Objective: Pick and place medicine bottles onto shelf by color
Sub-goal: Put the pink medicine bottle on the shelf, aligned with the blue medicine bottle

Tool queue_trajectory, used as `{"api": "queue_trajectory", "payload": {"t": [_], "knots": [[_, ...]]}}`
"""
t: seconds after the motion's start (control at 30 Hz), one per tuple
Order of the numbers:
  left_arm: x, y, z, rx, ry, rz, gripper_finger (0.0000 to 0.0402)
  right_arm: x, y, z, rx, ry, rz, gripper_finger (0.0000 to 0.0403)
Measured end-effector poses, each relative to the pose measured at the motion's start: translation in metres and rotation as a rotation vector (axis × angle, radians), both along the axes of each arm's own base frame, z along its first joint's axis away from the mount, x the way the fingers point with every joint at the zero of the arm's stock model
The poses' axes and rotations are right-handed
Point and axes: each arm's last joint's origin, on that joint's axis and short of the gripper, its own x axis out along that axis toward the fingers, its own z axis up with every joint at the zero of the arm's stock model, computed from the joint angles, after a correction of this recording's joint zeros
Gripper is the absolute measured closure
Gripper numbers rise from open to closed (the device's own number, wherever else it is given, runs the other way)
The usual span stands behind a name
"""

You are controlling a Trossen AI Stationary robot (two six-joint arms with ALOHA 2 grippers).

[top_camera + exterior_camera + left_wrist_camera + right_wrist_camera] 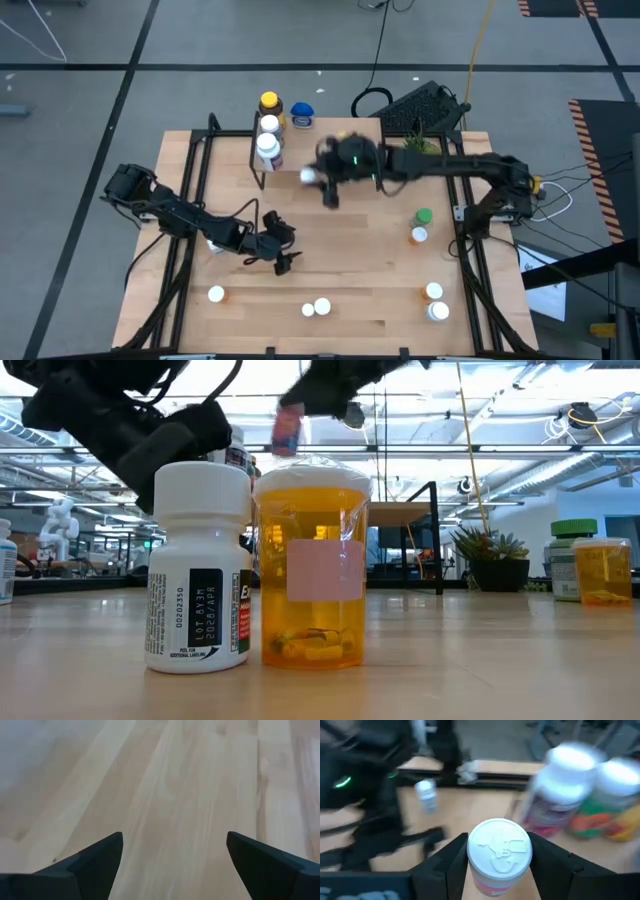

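From above, the right gripper (318,180) carries a small white-capped pink bottle (309,176) beside the small wooden shelf (262,160). Its wrist camera shows jaws squeezing it; swinging close could topple shelved bottles (560,795). The left gripper (172,857) waits wide, holding nothing.

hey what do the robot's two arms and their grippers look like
Both arms are dark, nearly black, and jointed. The left gripper has two dark, wedge-shaped fingers tapering to points. The right gripper has dark angular fingers, and a small green light glows near its wrist in the high view.
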Motion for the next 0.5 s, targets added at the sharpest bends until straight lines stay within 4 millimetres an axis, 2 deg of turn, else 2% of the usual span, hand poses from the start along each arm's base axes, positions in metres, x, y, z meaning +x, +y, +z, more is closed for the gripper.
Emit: {"api": "queue_trajectory", "payload": {"t": [0.1, 0.2, 0.37, 0.5], "knots": [[0.001, 0.0, 0.001, 0.01, -0.012, 0.002, 0.0041, 0.006, -0.035, 0.021, -0.034, -0.008, -0.07, 0.0226], [0.0, 0.001, 0.0, 0.019, -0.004, 0.007, 0.0041, 0.012, -0.071, 0.022, -0.031, 0.01, -0.144, 0.0226], [-0.002, 0.002, -0.002, 0.038, 0.024, 0.018, 0.0041, 0.029, -0.117, -0.001, 0.014, 0.049, -0.205, 0.0225], [-0.001, 0.004, -0.002, 0.041, 0.025, 0.026, 0.0041, 0.042, -0.137, -0.017, 0.058, 0.075, -0.199, 0.0225]]}}
